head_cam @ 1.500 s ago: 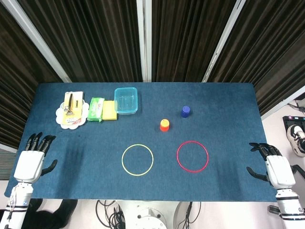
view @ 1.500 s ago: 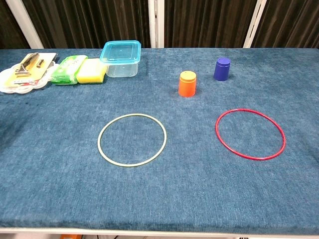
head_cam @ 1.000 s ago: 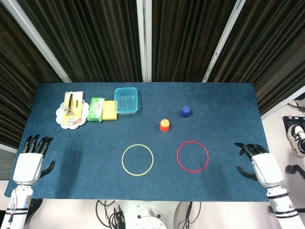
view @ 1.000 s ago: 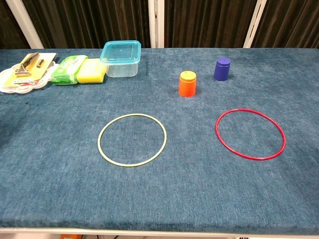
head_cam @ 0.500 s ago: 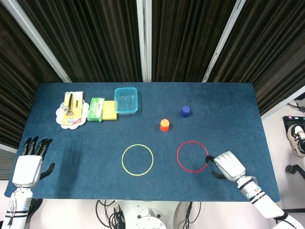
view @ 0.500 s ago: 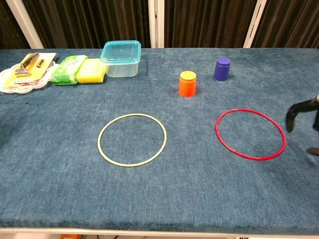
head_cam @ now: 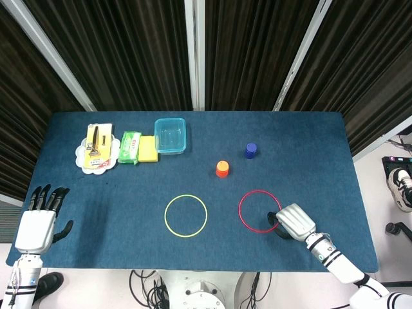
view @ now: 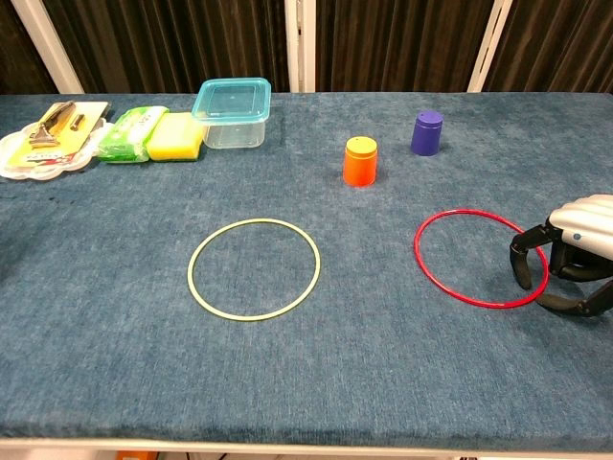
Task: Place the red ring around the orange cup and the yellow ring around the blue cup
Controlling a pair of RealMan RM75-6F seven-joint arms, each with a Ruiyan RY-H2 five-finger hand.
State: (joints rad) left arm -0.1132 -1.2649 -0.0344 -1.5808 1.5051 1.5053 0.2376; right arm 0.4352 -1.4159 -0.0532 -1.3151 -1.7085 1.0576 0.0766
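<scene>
The right hand point(view: 572, 257) is positioned at the right edge of the red ring point(view: 481, 258), with its fingers point(view: 522, 265) curled downward over the rim; whether they grip the ring cannot be determined. The orange cup point(view: 360, 161) and blue cup point(view: 427, 132) stand beyond the ring, away from this hand. The yellow ring point(view: 254, 268) lies flat, well to its left. The left hand point(head_cam: 40, 222) holds nothing, fingers apart, at the table's point(head_cam: 309, 141) edge.

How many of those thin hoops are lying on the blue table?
2. The thin yellow ring lies flat near the table's middle front. The thin red ring lies to its right, where the robot's right hand reaches its edge. None seems hidden.
</scene>
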